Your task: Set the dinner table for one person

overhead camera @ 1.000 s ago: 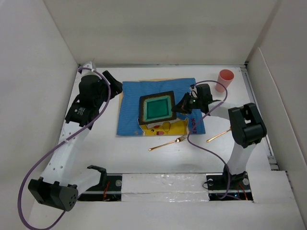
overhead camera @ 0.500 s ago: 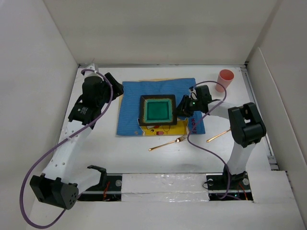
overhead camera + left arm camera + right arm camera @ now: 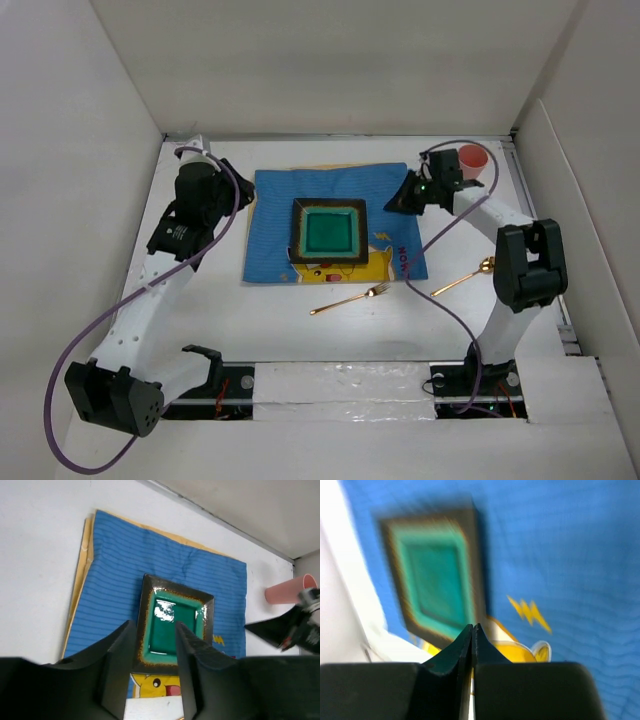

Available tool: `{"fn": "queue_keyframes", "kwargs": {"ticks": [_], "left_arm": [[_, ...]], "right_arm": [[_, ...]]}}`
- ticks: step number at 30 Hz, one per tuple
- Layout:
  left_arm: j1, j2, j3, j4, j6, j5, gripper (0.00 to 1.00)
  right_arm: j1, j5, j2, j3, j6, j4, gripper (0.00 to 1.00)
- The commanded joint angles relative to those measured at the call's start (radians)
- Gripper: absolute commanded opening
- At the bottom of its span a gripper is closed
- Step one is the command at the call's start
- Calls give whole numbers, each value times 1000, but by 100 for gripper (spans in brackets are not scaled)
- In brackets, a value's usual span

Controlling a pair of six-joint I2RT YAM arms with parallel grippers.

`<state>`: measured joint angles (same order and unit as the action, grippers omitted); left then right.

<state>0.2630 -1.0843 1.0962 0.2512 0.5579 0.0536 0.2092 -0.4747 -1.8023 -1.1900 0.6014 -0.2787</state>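
- The white surface [image 3: 230, 320] is filling the middle of the top view, with white panels [image 3: 330, 70] rising along its upper, left and right sides and a silver tape strip [image 3: 340, 385] running along its lower edge.
- A blue cartoon-print placemat [image 3: 275, 215] is lying flat on the surface just above the frame's centre.
- A square plate [image 3: 329, 205] with a dark rim and green well is sitting on the placemat, towards its lower middle.
- A gold fork [image 3: 350, 300] is lying on the bare surface just below the placemat, and a gold spoon [image 3: 462, 279] is lying to the right of it, near the right arm.
- A pink cup [image 3: 471, 160] is standing upright in the upper right, off the placemat.
- The left hand [image 3: 155, 626] is hanging above the placemat's left side, its fingers standing a narrow gap apart and holding nothing; the plate is showing through that gap in the left wrist view.
- The right hand [image 3: 472, 629] is hovering over the placemat's upper right corner, beside the cup, its fingertips pressing together with nothing between them.
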Motion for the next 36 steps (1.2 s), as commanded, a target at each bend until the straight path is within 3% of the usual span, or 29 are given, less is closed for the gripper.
{"fn": "queue_keyframes", "kwargs": {"ticks": [1,3,8,11,12,13,17,23,26,29,32,33,36], "left_arm": [[5,8,-27,-8,-51,-18,16],[5,12,-36,8,-67,-18,0],[5,43,-81,36,-76,-12,0],[5,63,-101,59,-79,-18,0],[5,69,-107,68,-82,-18,5],[5,81,-113,68,-82,-17,16],[5,110,-159,68,-79,-9,32],[16,147,-199,59,-79,-5,36],[27,147,-206,59,-82,6,36],[27,147,-203,54,-85,8,35],[27,144,-202,51,-82,11,35],[27,144,-202,51,-84,11,35],[27,142,-203,46,-81,11,35]], "right_arm": [[-74,91,70,-225,-20,-57,0],[-114,146,84,-261,-14,-65,0],[-304,263,78,-319,32,-30,0],[-372,348,23,-399,54,-92,34],[-398,379,12,-417,49,-111,51],[-407,410,-6,-434,44,-138,56],[-427,562,-83,-528,6,-224,62],[-427,578,-218,-671,-14,-323,61],[-427,599,-255,-707,-11,-369,55],[-427,584,-282,-706,3,-381,43],[-427,587,-272,-688,20,-370,6],[-427,593,-260,-686,23,-372,0],[-395,637,-177,-666,9,-302,0]]}}
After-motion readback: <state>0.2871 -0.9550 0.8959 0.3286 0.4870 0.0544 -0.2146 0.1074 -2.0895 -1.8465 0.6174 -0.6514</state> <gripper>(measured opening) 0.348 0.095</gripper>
